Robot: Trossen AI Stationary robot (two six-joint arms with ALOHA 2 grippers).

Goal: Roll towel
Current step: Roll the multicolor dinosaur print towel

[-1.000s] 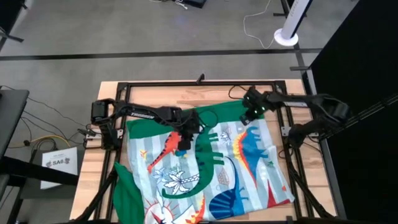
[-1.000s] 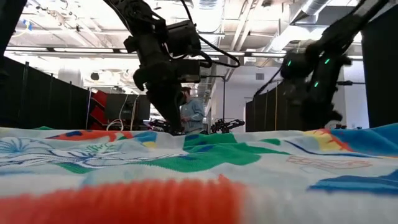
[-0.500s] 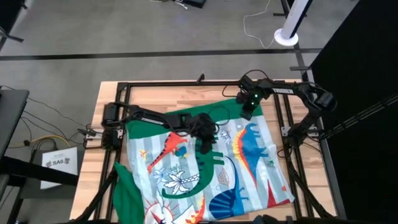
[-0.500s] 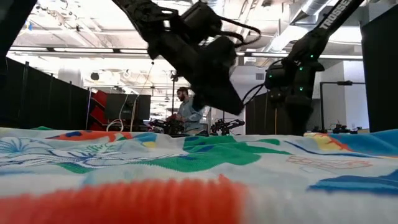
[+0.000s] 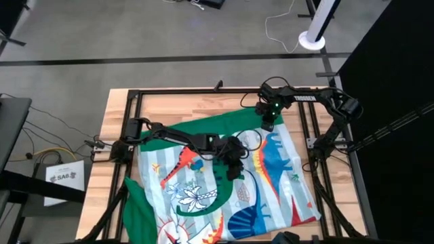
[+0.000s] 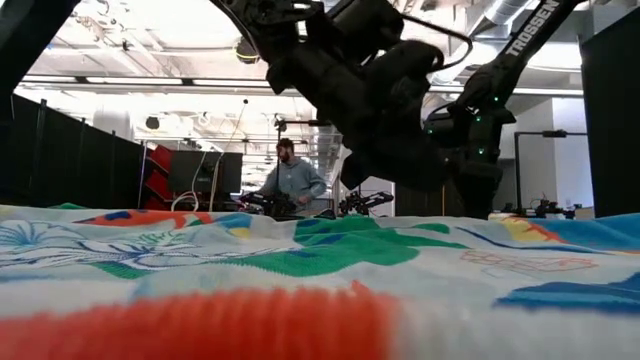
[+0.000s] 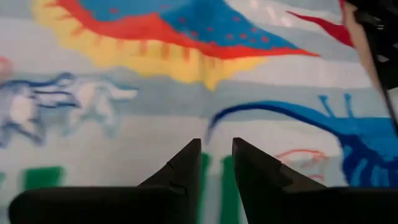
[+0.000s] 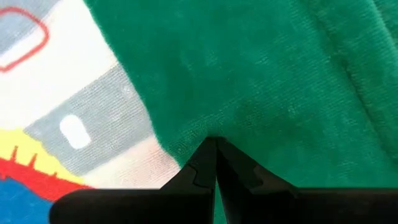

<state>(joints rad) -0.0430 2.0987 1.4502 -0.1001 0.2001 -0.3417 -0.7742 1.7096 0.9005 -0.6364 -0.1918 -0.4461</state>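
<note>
Both arms down on the dino towel

Wooden table w/ black frame, and the towel spread over most of it, print side up, one green flap hanging off the near left corner. Left gripper is stretched out to about mid-towel, fingers only a narrow gap apart, nothing between them, just above the cloth. Further back, right gripper sits at the far green edge, fingers pinched together on the green fabric. Way behind, a person in the room
</note>
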